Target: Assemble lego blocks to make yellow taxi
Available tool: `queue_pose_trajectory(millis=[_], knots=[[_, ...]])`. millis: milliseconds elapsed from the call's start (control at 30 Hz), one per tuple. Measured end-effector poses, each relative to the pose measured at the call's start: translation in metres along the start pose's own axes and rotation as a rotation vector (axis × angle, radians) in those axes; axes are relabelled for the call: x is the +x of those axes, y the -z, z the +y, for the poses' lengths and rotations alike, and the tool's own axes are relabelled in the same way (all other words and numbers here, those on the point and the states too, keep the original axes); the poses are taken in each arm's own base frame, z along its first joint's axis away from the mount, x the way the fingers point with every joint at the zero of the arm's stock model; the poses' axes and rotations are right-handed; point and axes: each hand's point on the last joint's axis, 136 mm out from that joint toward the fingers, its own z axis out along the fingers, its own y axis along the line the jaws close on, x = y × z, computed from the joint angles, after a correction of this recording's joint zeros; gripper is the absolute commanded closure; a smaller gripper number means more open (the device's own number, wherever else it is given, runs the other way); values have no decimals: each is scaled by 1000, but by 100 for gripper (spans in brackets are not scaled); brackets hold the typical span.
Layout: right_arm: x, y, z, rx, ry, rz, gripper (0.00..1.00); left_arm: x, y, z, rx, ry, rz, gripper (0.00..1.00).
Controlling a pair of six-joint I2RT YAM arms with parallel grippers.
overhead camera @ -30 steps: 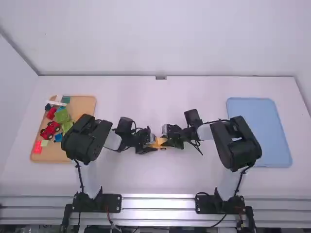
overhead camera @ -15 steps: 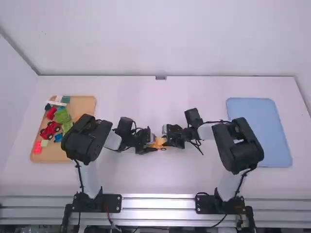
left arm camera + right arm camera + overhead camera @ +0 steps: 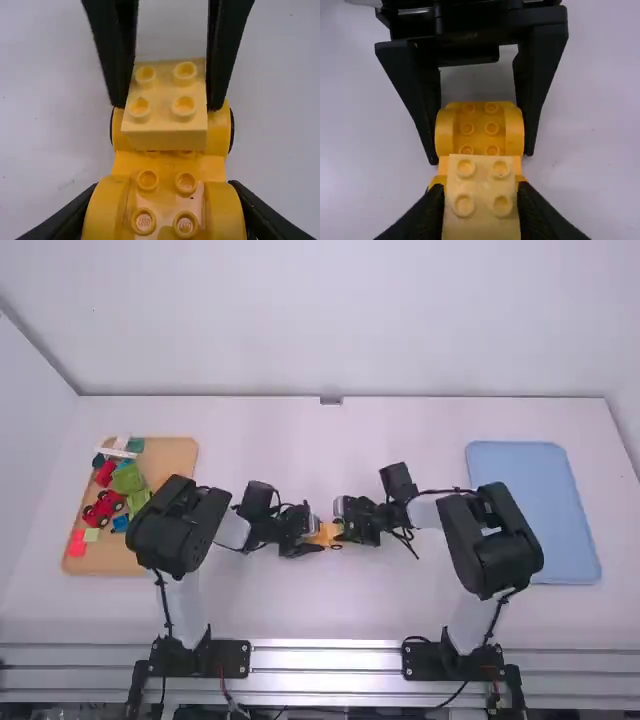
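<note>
Coloured blocks [image 3: 128,478] lie on the tan tray [image 3: 176,454] at far left.

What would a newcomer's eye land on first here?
Mid-table, the pale yellow brick, held by the right gripper over one end of the darker yellow car base, whose other end the left gripper grips. Next, the tan tray of bright red and green pieces, far left; then the blue tray, far right.

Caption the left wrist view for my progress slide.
Right pincer grips a pale yellow block over one end of the yellow car base.
</note>
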Motion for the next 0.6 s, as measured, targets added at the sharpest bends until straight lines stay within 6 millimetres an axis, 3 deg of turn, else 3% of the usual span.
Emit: queue_pose_trajectory(millis=[133,333,400,433,533,600], knots=[[-2,0,-3,9,18,-9,33,0,0,0,0,0,0,41],[-13,7,-5,21,44,-28,32,0,0,0,0,0,0,40],[-28,17,-9,47,75,-58,39,0,0,0,1,0,0,39],[-35,24,-12,65,91,-72,62,0,0,0,1,0,0,39],[-45,36,-19,106,100,-81,96,0,0,0,1,0,0,39],[-40,37,-18,106,65,-52,100,0,0,0,0,-2,-1,39]])
